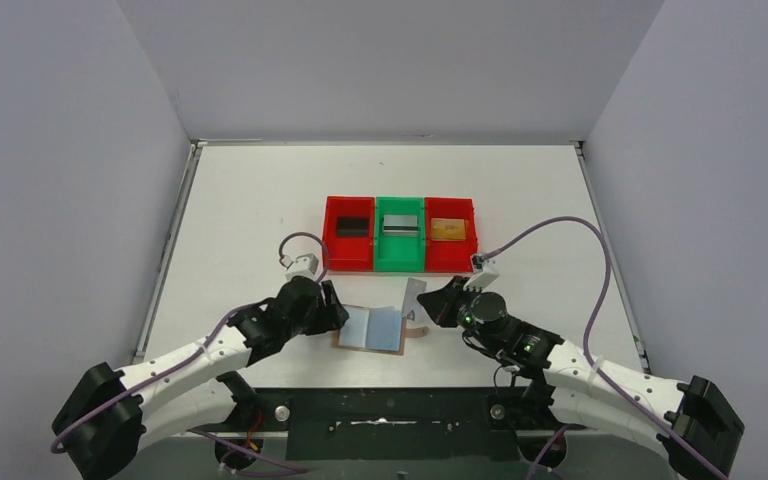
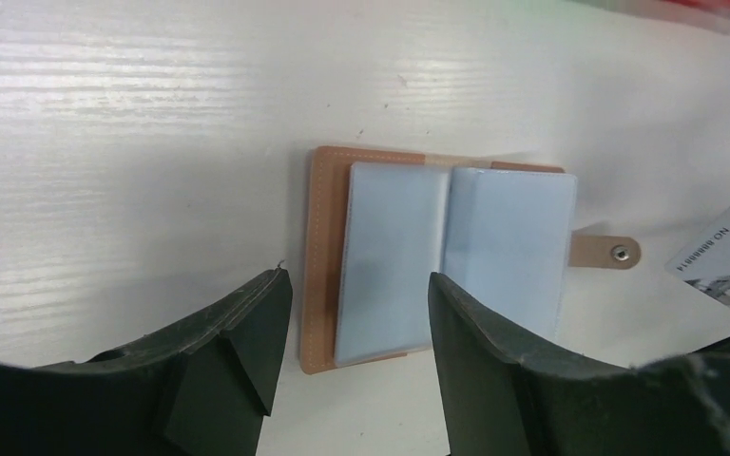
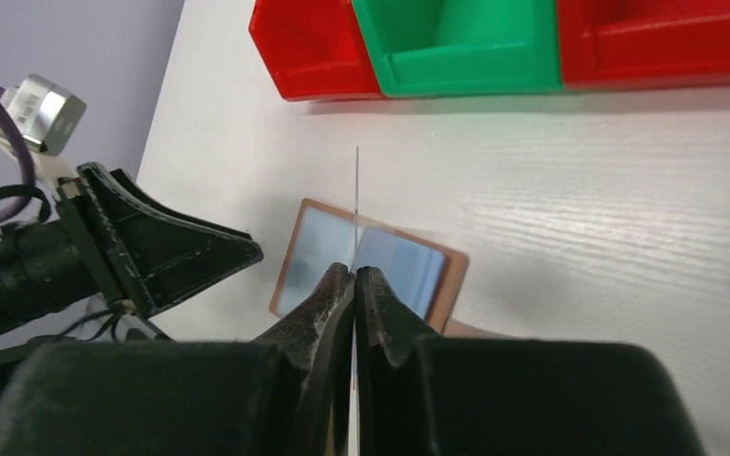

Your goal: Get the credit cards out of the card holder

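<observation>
Showed matt leather on the card holder [image 2: 318, 266], smooth translucent plastic on its pockets [image 2: 390, 256], a shiny metal snap [image 2: 619, 252]; glossy plastic on the bins [image 3: 466, 81] and credit card [image 2: 722, 252]; faint wood-like grain on the table [image 2: 152, 142].

White wood-grain counter [image 1: 250, 200], nothing fancy. The tan card holder [image 1: 372, 328] lies open flat near the front edge, pale blue pockets up. Further back, 3 bins touching in a row: left red bin [image 1: 350, 257], green bin [image 1: 399, 259], right red bin [image 1: 450, 257].
</observation>
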Available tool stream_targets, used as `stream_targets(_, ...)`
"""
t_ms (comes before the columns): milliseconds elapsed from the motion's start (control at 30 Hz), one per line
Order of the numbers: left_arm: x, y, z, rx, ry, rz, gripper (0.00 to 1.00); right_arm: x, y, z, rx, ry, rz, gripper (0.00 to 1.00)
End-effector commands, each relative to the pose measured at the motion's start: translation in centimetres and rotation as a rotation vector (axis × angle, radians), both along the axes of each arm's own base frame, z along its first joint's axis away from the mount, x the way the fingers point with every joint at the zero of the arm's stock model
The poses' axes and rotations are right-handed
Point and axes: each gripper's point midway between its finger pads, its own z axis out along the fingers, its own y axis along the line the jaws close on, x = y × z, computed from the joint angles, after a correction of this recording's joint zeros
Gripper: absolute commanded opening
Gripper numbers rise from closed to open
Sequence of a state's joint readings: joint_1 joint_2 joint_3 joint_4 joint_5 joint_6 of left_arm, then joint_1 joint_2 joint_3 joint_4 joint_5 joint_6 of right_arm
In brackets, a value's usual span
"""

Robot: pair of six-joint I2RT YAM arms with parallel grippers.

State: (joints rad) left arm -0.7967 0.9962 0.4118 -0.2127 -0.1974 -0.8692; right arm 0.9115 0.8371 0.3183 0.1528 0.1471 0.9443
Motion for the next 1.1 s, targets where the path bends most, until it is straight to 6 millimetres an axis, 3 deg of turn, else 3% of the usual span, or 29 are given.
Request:
stream_targets(0, 2.1, -1.2, 5.0, -0.093, -0.108, -0.043, 0.59, 1.6, -1.6, 3.3, -0.084, -0.176, -0.049, 0.00)
stream_targets(200, 4.4, 1.1, 7.7, -0.168, -0.133, -0.021, 0.62, 2.1, -2.9, 5.4, -0.133, -0.274, -0.077, 0.00)
stream_targets(367, 6.2, 3.5, 10.5, -0.153, -0.174, 0.002, 0.68, 2.2, -3.2, 5.6, -0.183, -0.323, -0.055, 0.00)
stream_targets(500, 6.2, 4.8, 13.5, -0.142, -0.248, 0.007, 0.73, 2.4, -3.3, 6.3, -0.245, -0.367, -0.031, 0.00)
stream_targets(567, 6.3, 5.7, 14.1, -0.102, -0.289, 0.021, 0.84, 2.8, -3.3, 6.7, -0.290, -0.400, -0.022, 0.00)
stream_targets(633, 6.4, 6.4, 14.4, -0.071, -0.310, 0.040, 0.85, 3.5, -3.4, 7.3, -0.349, -0.446, -0.024, 0.00)
stream_targets(767, 6.6, 6.1, 16.1, -0.086, -0.350, 0.017, 0.86, 4.9, -2.4, 8.6, -0.486, -0.558, 0.032, 0.00)
stream_targets(833, 6.9, 7.0, 16.2, -0.030, -0.363, 0.031, 0.86, 5.7, -2.0, 9.1, -0.547, -0.580, 0.041, 0.00)
stream_targets(933, 7.8, 10.1, 14.9, 0.099, -0.349, 0.161, 0.88, 7.4, -2.5, 10.2, -0.652, -0.619, -0.012, 0.00)
stream_targets(1067, 8.5, 11.7, 13.0, 0.111, -0.251, 0.224, 0.88, 9.3, -1.9, 10.8, -0.760, -0.654, 0.006, 0.00)
